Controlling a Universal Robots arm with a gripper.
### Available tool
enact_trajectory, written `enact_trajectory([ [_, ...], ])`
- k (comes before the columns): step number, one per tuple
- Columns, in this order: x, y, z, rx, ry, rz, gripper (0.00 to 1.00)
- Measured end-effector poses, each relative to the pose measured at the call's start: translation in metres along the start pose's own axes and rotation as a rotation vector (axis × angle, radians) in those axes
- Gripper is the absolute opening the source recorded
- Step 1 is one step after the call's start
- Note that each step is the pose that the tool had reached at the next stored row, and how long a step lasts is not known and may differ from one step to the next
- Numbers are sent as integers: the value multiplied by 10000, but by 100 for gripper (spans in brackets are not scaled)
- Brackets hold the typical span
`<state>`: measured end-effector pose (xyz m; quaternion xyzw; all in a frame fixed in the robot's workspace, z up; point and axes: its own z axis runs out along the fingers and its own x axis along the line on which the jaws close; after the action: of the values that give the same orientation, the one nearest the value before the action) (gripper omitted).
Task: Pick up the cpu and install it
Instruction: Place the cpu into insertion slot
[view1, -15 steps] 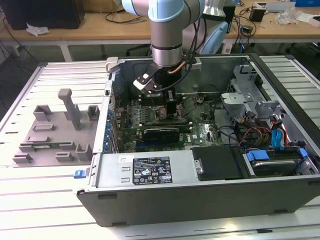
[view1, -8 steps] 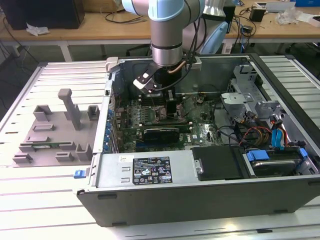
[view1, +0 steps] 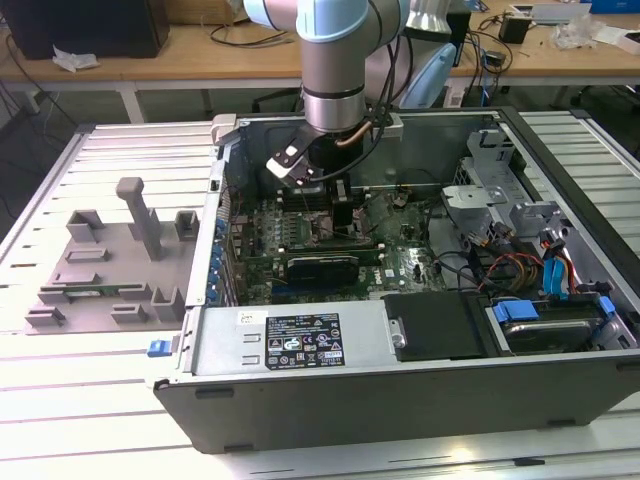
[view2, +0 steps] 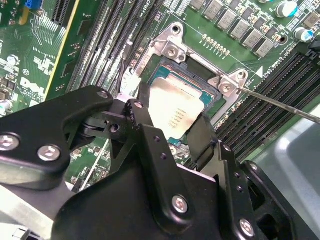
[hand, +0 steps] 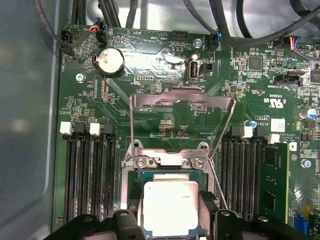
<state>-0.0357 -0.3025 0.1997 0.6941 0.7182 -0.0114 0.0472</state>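
The cpu (view2: 176, 106) is a flat square chip with a shiny silver top. It lies level in the open motherboard socket (view2: 172, 50), and my gripper (view2: 173, 114) is shut on it, one black finger against each of two opposite edges. In the first wrist view the cpu (hand: 170, 205) sits between those fingers (hand: 209, 204), below the raised metal load plate (hand: 182, 100). The socket's thin lever wire (view2: 280, 102) sticks out to one side. In the exterior view my gripper (view1: 335, 205) reaches down into the open computer case (view1: 400, 370), over the board's middle.
A green memory stick (hand: 274, 180) stands in a slot beside the socket, with empty black slots (hand: 90, 175) on the other side. The power supply (view1: 290, 340), drive cage (view1: 490, 190) and cables (view1: 520, 265) crowd the case. A grey fixture tray (view1: 110, 260) lies at the exterior view's left.
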Motion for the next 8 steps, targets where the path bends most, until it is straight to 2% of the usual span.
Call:
enact_trajectory([
  [6,-2,1,-24,-1,2,0,54],
  [7,-3,1,-26,37,1,-4,54],
  [8,-3,2,-26,148,2,-13,54],
])
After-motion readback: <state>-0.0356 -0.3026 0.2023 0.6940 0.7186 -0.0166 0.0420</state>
